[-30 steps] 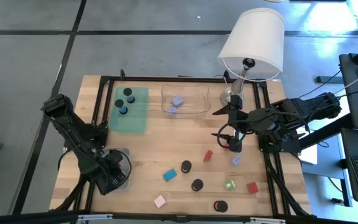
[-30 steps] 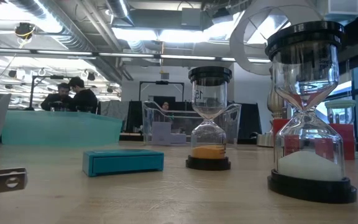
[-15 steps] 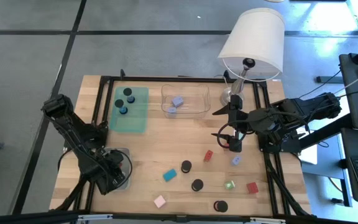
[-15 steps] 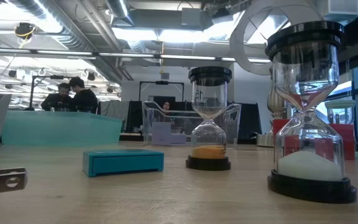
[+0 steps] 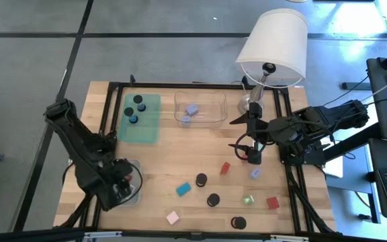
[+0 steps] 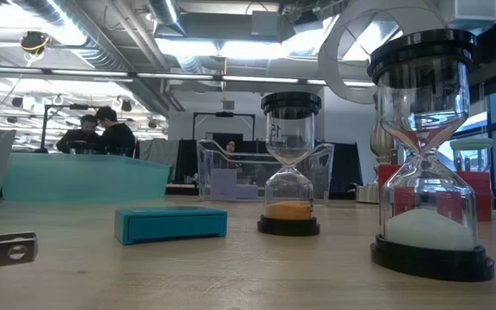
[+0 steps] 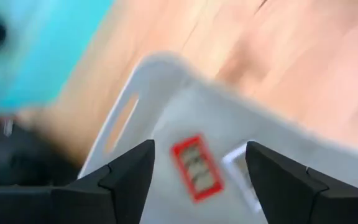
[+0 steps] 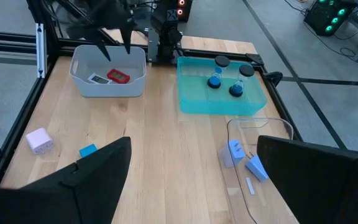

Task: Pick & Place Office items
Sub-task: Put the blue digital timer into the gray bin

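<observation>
My left gripper (image 5: 121, 187) hangs open over the grey tray (image 5: 137, 176) at the near left. A red labelled rectangle (image 7: 194, 167) and a white one (image 7: 241, 165) lie flat on the tray's floor, below the gap between the fingers (image 7: 199, 149). My right gripper (image 5: 250, 156) waits open above the table's right half, with nothing between its fingers (image 8: 191, 186). Loose items rest on the wood. They are two red blocks (image 5: 225, 168), a lilac block (image 5: 254, 173), a teal block (image 5: 183, 189), a pink block (image 5: 173, 217), a green block (image 5: 248, 200) and black-capped hourglasses (image 5: 213, 199).
A teal tray (image 5: 150, 128) holding black-capped hourglasses and a clear tray (image 5: 210, 117) holding lilac blocks stand at the far side. The white-shaded lamp (image 5: 273, 44) rises at the far right. People sit in the room behind (image 6: 102, 129). Bare wood lies mid-table.
My left arm has risen a little over the grey tray. My right arm and the loose items have kept still.
</observation>
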